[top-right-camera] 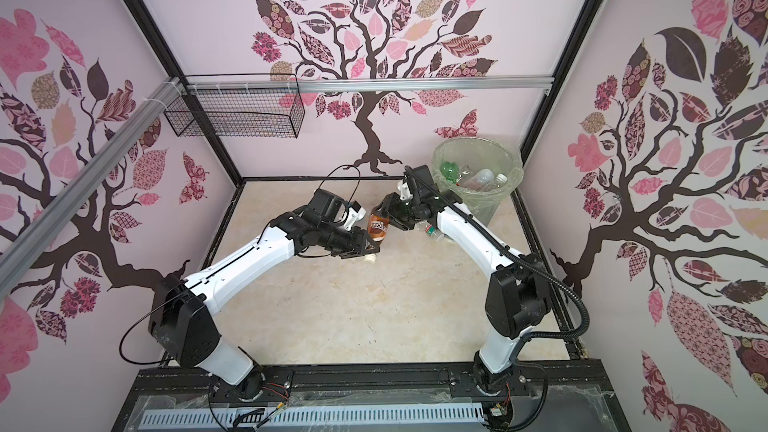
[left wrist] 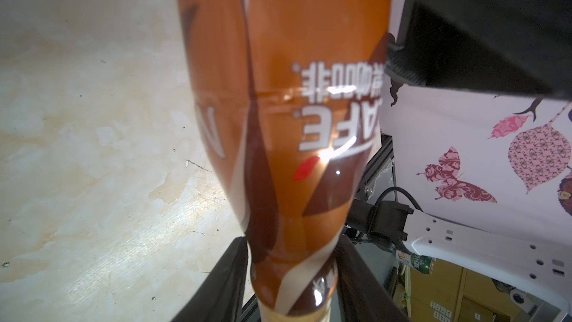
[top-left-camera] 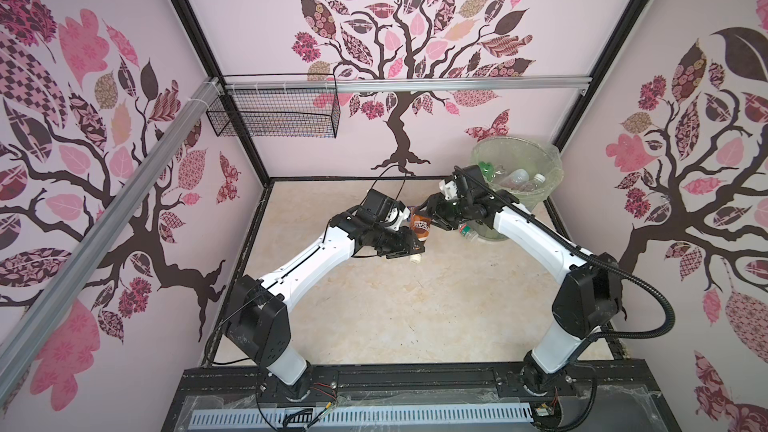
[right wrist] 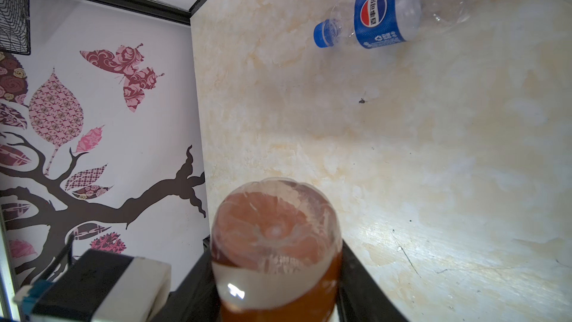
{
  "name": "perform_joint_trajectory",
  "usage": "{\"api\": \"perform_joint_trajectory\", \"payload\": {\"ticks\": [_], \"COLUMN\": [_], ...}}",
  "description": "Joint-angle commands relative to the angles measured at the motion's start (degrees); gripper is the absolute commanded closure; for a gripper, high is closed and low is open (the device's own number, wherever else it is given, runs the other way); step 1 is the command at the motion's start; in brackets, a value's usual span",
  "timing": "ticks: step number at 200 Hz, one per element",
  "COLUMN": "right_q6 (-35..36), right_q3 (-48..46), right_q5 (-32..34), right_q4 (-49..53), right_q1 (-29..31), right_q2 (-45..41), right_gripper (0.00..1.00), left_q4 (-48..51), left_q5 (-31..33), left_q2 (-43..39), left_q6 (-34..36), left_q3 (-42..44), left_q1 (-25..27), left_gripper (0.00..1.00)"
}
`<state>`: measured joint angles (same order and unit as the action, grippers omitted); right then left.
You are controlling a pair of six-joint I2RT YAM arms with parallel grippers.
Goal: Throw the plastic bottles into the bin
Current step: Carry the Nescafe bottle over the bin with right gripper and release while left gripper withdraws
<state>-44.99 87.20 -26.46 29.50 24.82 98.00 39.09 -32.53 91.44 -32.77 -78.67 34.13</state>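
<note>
A brown-labelled plastic bottle (top-left-camera: 420, 228) (top-right-camera: 379, 228) hangs above the table's middle, between both grippers. My left gripper (top-left-camera: 419, 244) (left wrist: 292, 252) flanks its neck near the white cap (top-left-camera: 415, 259). The fingers lie close along the shoulder with a thin gap lower down, so a clamp is unclear. My right gripper (top-left-camera: 430, 218) (right wrist: 275, 261) is shut on the bottle's base end (right wrist: 274, 236). The bin (top-left-camera: 536, 197) (top-right-camera: 498, 201) stands at the back right and holds a green bottle (top-left-camera: 486, 168) and clear bottles (top-left-camera: 519, 178).
A blue-labelled clear bottle (right wrist: 383, 13) lies on the table. Another bottle (top-left-camera: 469, 234) (top-right-camera: 432, 232) lies by the bin's foot under my right arm. A black wire basket (top-left-camera: 274, 114) hangs on the rear rail at the left.
</note>
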Motion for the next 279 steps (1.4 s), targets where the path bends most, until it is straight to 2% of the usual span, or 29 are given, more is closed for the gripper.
{"api": "perform_joint_trajectory", "payload": {"ticks": [1, 28, 54, 88, 115, 127, 145, 181, 208, 227, 249, 279], "right_q6": [-1.60, -1.21, 0.40, 3.48, 7.01, 8.23, 10.07, 14.22, 19.69, 26.47, 31.95, 39.40], "right_q3": [2.59, 5.68, 10.57, 19.77, 30.39, 35.21, 42.97, 60.25, 61.36, 59.93, 65.34, 66.15], "right_q5": [1.49, 1.53, 3.28, 6.65, 11.23, 13.56, 17.05, 25.63, 33.70, 40.98, 47.60, 52.71], "right_q4": [3.31, 3.79, 5.30, 8.46, 13.34, 15.02, 16.99, 22.09, 17.63, 10.90, 7.16, 0.50], "right_q1": [-0.71, -1.67, -3.14, -4.65, -5.33, -6.10, -7.92, -13.66, -16.95, -17.36, -18.14, -18.34], "right_q2": [1.06, 2.37, 3.76, 6.02, 8.39, 8.99, 10.03, 12.79, 9.92, 6.93, 7.33, 6.69], "right_gripper": [0.53, 0.55, 0.55, 0.55, 0.55, 0.55, 0.55, 0.56, 0.58, 0.57, 0.58, 0.58], "left_q4": [-1.26, -2.02, -1.47, 3.14, 4.97, 3.14, 3.72, 8.65, 10.16, 9.56, 9.26, 10.51], "left_q5": [0.96, 0.67, 0.84, 1.79, 0.76, 0.15, 1.54, 3.41, 5.24, 4.97, 3.61, 2.45], "left_q2": [-1.53, -1.01, -0.81, 0.83, 2.21, 2.38, 3.89, 9.99, 13.17, 13.68, 13.34, 13.24], "left_q6": [-0.77, -3.04, -7.43, -14.05, -24.89, -29.03, -31.05, -30.31, -29.15, -29.18, -30.93, -31.06], "left_q3": [-3.31, -3.88, -6.75, -14.86, -20.62, -22.14, -27.12, -43.20, -51.74, -52.94, -51.20, -50.30], "left_q1": [-0.60, -1.71, -2.94, -4.90, -8.56, -9.87, -10.42, -10.40, -10.40, -10.40, -10.40, -10.40], "left_gripper": [0.48, 0.46, 0.34, 0.21, 0.15, 0.02, 0.02, 0.02, 0.02, 0.02, 0.02, 0.02]}}
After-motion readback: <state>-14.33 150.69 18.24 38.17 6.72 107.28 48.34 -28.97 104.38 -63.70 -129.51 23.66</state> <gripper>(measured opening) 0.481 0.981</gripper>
